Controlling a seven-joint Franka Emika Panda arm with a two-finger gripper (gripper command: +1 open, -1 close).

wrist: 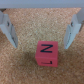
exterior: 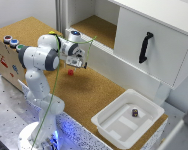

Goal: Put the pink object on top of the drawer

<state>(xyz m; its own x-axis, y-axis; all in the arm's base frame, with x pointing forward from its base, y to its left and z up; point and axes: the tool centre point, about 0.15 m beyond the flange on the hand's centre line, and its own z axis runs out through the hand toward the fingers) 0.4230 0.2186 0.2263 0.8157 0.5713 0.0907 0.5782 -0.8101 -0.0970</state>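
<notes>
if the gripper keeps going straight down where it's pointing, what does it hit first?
Likely the pink block: it sits between the open gripper's fingers on the cork surface. Height above it is unclear.

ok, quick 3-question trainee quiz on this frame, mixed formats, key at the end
1. True or false: the gripper is shut on the pink object.
2. What does the pink object rest on? A) the cork surface B) the white tray C) the drawer
3. Fill in: the small dark cube lies inside the ____.

Key:
1. False. In the wrist view the fingers stand apart on either side, and the block lies free on the cork.
2. A
3. white tray
</notes>
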